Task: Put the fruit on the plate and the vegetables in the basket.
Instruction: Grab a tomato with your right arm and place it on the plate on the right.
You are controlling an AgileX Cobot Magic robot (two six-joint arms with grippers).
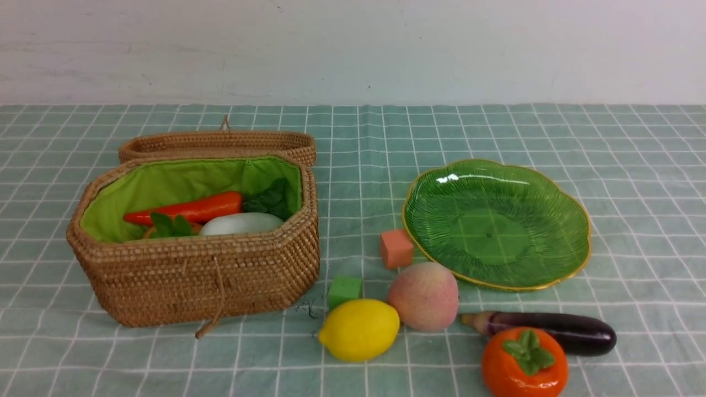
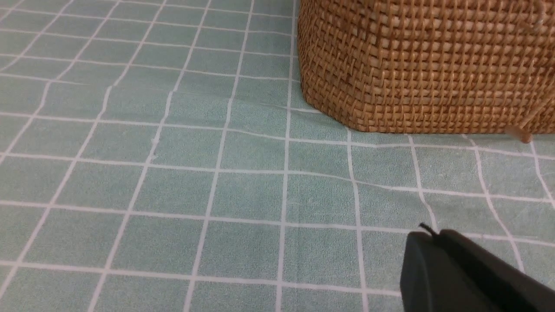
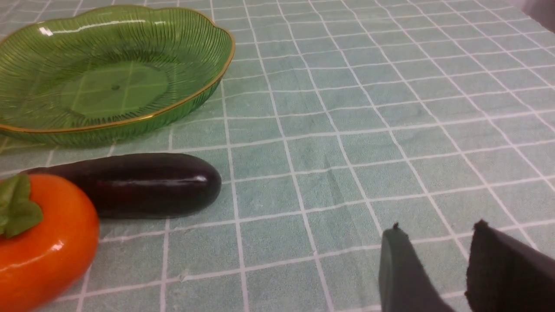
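Parted and empty at the right gripper (image 3: 437, 227), low over the checked cloth (image 3: 329, 130). Nearest to it, apart and off to one side: the dark purple eggplant (image 3: 143, 184), lying flat just in front of the plate (image 3: 130, 130). Further from the gripper, just beside the eggplant on the side away from the plate: the orange persimmon (image 3: 47, 242), leaf cap up. Beyond both, the plate itself.

Closed tight and holding nothing at the left gripper (image 2: 433, 234), also low over the cloth. Ahead of it, apart: the wicker wall of the basket (image 2: 425, 65), standing well to the left of the plate, lid (image 1: 220, 144) lying open behind. Inside: the carrot (image 1: 187, 209), the white radish (image 1: 241, 223) and green leaves (image 1: 171, 226).

At the plate's front left: the peach (image 1: 423, 296) just beside the rim, the lemon (image 1: 359, 329) just beside the peach and further from the plate, an orange cube (image 1: 396, 248) close to the rim, a green cube (image 1: 345, 290) further left, near the lemon.
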